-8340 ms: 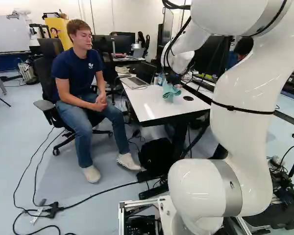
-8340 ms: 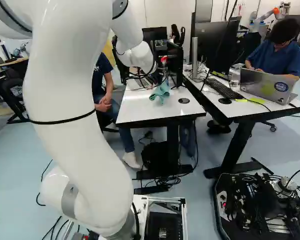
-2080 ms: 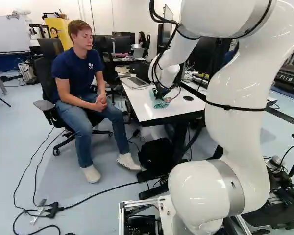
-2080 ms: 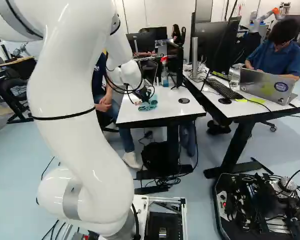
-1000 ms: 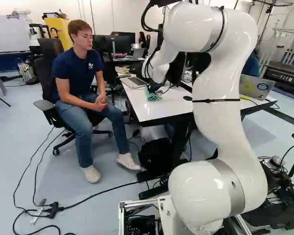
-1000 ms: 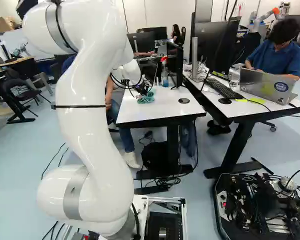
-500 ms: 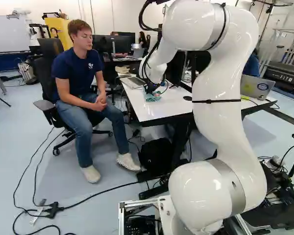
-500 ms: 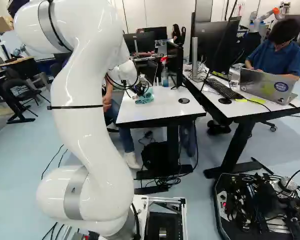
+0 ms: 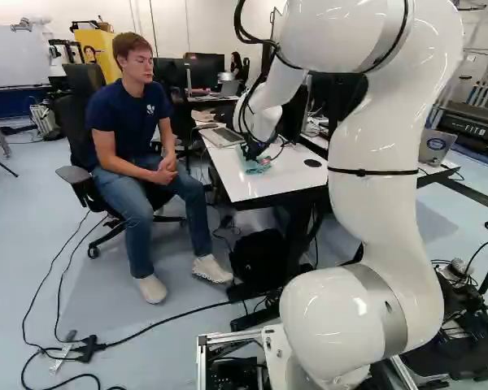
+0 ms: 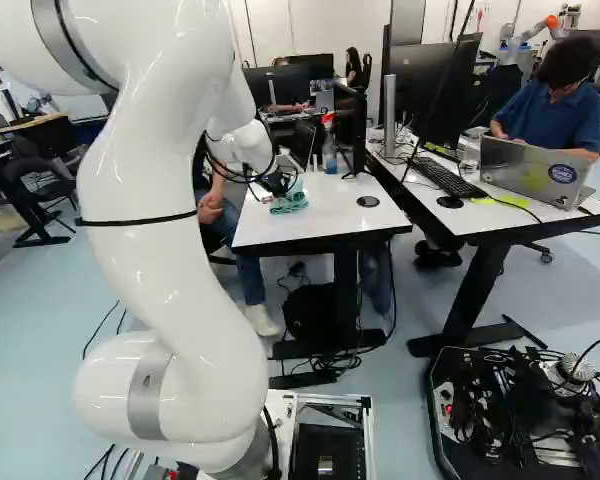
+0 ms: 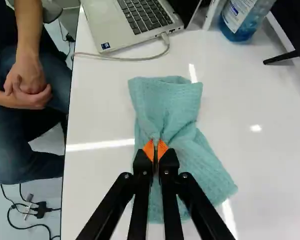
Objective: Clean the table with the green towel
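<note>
So there's a pale grey floor (image 9: 122, 341) in this room, a whiteboard (image 9: 15, 58) way back at the far left of the left base view, and a white table (image 10: 325, 228) ahead of the arm (image 9: 374, 223). Ceiling light shows up as bright streaks on the tabletop.

The green towel (image 11: 187, 162) is on that table, over toward the left side and kind of rumpled. The gripper (image 10: 279, 184) points down at it, and going by the wrist view, the jaws are clamped on the towel, with cloth bunched between the orange pads (image 11: 162, 148). Folds fan out from the pinch, and the rest of the cloth spreads over the tabletop, some on the far side of the fingers and a wider bit on the near side and to the right.

Past the towel, at the far left of the table, there's an open laptop (image 11: 97, 25) with a cable (image 11: 127, 59) plugged into its side. Farther back and right of the towel you've got a spray bottle (image 10: 329, 157) with a red top, right near a black screen (image 10: 350, 130). A black round cap (image 10: 368, 201) sits in the tabletop to the right of the towel. Over on the right-hand desk (image 10: 565, 212) there's a keyboard (image 10: 445, 178) plus a silver laptop (image 10: 530, 172).
</note>
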Tool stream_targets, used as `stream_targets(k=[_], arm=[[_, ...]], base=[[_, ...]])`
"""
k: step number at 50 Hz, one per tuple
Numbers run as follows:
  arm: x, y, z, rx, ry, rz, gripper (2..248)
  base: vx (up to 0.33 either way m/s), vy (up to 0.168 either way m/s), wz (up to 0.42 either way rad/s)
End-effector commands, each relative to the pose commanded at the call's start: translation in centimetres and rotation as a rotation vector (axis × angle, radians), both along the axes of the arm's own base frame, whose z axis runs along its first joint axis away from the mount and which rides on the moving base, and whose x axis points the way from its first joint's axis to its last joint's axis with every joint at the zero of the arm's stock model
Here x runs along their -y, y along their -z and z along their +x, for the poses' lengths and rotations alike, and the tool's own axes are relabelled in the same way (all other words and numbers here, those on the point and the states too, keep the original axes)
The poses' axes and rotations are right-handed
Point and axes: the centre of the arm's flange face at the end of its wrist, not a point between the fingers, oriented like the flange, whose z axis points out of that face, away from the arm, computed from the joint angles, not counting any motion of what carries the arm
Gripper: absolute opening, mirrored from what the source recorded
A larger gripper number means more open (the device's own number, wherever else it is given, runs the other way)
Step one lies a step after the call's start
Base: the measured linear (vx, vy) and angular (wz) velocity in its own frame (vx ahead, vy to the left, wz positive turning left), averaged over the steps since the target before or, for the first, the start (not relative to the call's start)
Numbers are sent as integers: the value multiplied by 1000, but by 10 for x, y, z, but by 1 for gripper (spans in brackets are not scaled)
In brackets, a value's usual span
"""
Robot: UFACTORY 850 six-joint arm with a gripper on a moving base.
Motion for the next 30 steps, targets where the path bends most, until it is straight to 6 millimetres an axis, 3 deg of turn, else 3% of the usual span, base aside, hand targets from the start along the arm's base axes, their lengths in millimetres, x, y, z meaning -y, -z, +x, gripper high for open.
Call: stream_targets(k=[30], arm=[[18,-3,-54,-28,30,-1,32]], base=[[0,0,0]])
